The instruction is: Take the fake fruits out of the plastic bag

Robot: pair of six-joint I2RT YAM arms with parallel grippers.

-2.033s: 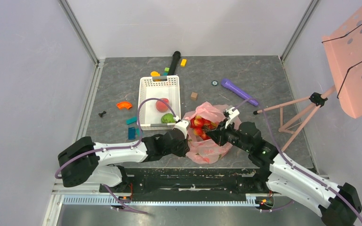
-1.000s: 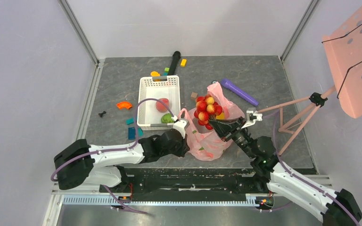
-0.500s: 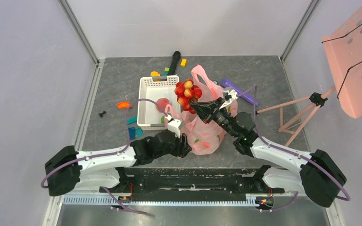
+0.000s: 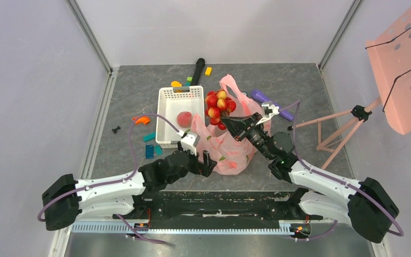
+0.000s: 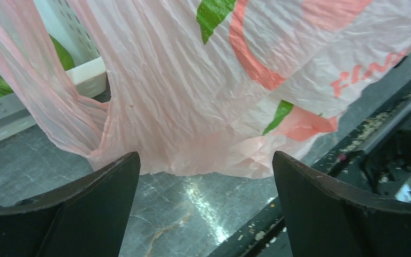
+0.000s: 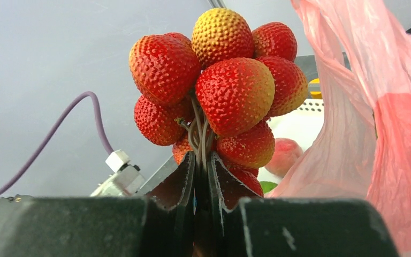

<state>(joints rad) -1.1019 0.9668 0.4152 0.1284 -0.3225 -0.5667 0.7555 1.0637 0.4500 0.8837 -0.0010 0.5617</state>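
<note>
Grey marbled tabletop (image 4: 310, 85) as work surface. Observe right gripper (image 6: 200, 166) clenched on the thin stems of the berry cluster (image 6: 222, 91), held up beside the plastic bag (image 4: 230, 155) handle and near the white basket (image 4: 181, 90); left gripper (image 5: 203, 176) released, spread wide, bag unheld. Expect possible stem slip, or loose film snagging the cluster and dragging the unanchored bag.

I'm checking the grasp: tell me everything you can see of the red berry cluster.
The berry cluster is a bunch of bumpy, glossy, plastic-looking balls, mostly red, some shading to yellow-orange, gathered on thin stems. The right tool is shut on those stems, holding the cluster upright in the air, outside and close beside the pink plastic bag.
</note>
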